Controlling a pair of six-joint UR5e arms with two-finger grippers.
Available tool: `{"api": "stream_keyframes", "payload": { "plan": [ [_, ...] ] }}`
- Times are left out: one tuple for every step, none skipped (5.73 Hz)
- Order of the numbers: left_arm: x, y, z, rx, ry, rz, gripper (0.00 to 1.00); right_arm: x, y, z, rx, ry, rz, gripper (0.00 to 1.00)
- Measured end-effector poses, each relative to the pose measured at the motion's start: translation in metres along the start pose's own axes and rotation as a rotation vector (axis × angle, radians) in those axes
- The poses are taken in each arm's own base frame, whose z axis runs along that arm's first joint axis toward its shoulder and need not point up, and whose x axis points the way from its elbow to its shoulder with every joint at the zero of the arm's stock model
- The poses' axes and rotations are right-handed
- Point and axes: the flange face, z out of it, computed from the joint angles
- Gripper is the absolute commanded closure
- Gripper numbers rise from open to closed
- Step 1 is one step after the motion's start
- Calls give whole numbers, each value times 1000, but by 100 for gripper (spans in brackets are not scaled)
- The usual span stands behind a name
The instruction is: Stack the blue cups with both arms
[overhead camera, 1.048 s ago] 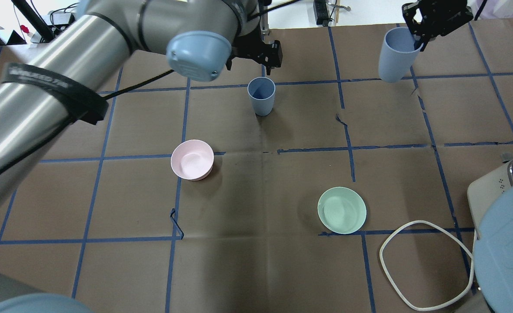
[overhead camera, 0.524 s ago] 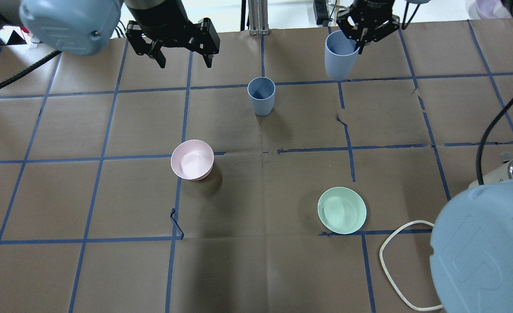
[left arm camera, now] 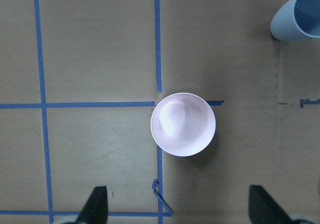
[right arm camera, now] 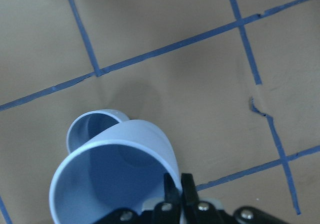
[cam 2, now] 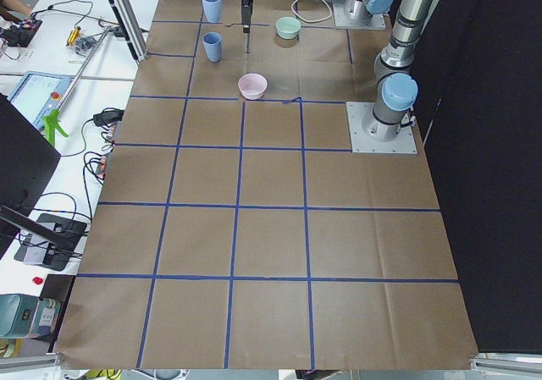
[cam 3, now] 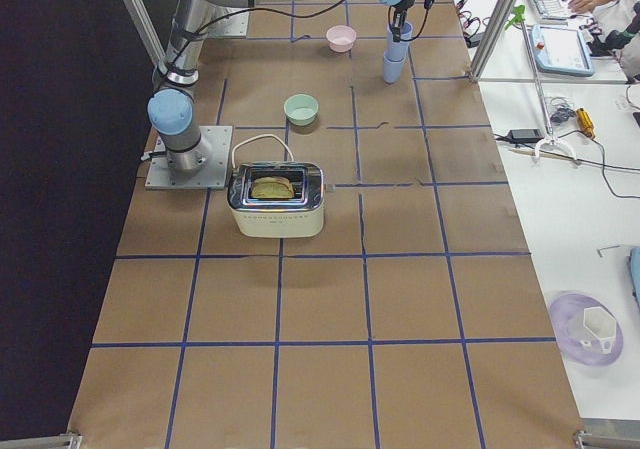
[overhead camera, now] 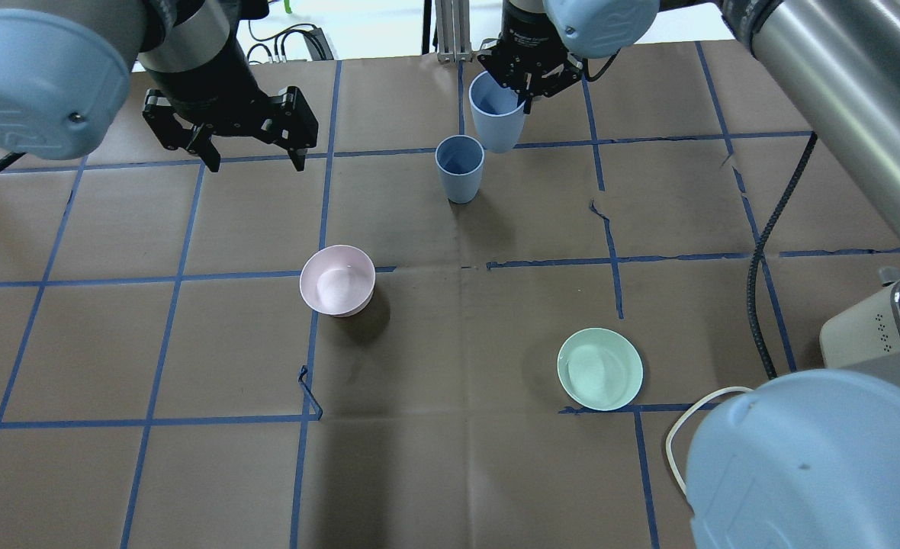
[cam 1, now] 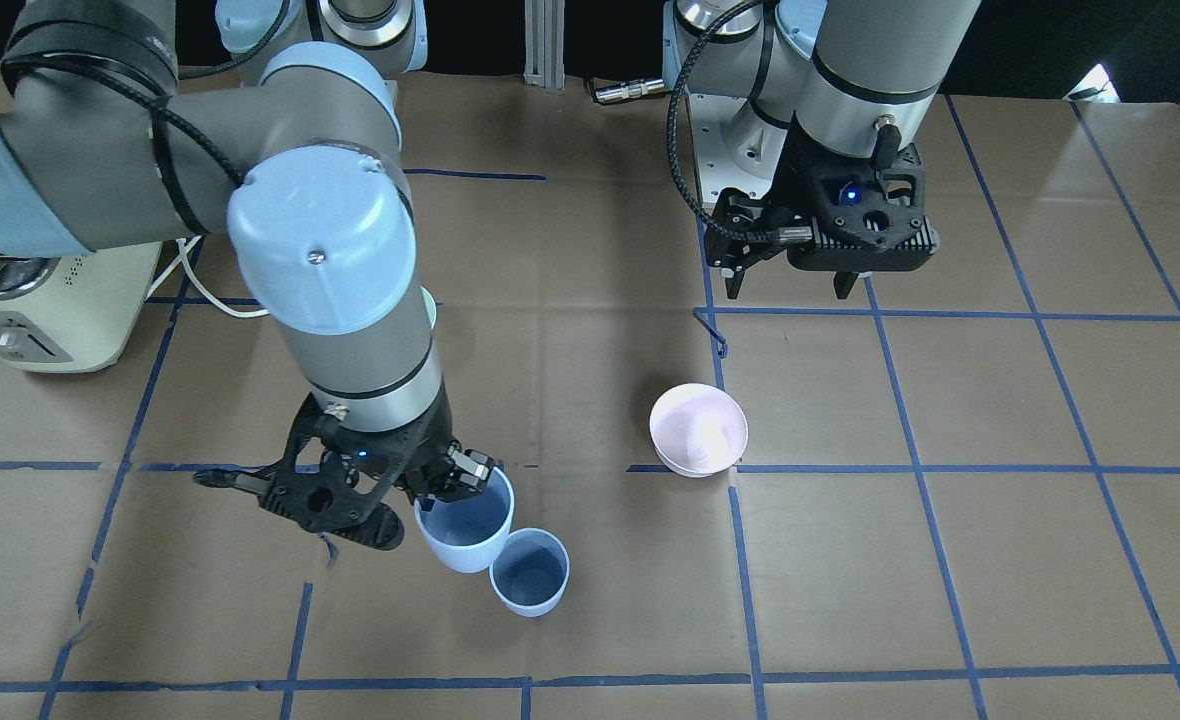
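Observation:
One blue cup (overhead camera: 459,168) stands upright on the brown table, also in the front view (cam 1: 530,572). My right gripper (overhead camera: 528,85) is shut on the rim of the second blue cup (overhead camera: 497,114), which hangs slightly tilted just beyond and to the right of the standing one. The right wrist view shows the held cup (right arm camera: 112,184) with the standing cup (right arm camera: 92,129) partly behind it. My left gripper (overhead camera: 254,162) is open and empty, well left of both cups from above, and well right of them in the front view (cam 1: 785,290).
A pink bowl (overhead camera: 337,280) sits left of centre and lies under my left wrist camera (left arm camera: 183,124). A mint-green bowl (overhead camera: 599,368) is at the near right. A toaster (cam 3: 275,197) and its white cable (overhead camera: 679,435) are by the right arm's base.
My right gripper has carried its cup leftward from the far right to beside the standing cup. My left gripper has moved left, away from the standing cup, still open.

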Motion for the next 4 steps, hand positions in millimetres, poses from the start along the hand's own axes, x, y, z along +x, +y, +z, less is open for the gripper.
{"api": "stream_keyframes", "payload": {
  "plan": [
    [-4, -1, 0, -4, 11, -8, 1, -18, 12, 6, -4, -20, 13, 93],
    [-5, 1, -2, -1, 13, -10, 1, -28, 14, 19, -9, -29, 24, 93],
    [-6, 2, -4, 2, 10, -10, 1, -32, 13, 30, -17, -26, 26, 93],
    [-7, 2, -5, 3, 9, -12, 1, -33, 12, 37, -23, -21, 24, 93]
  ]
}}
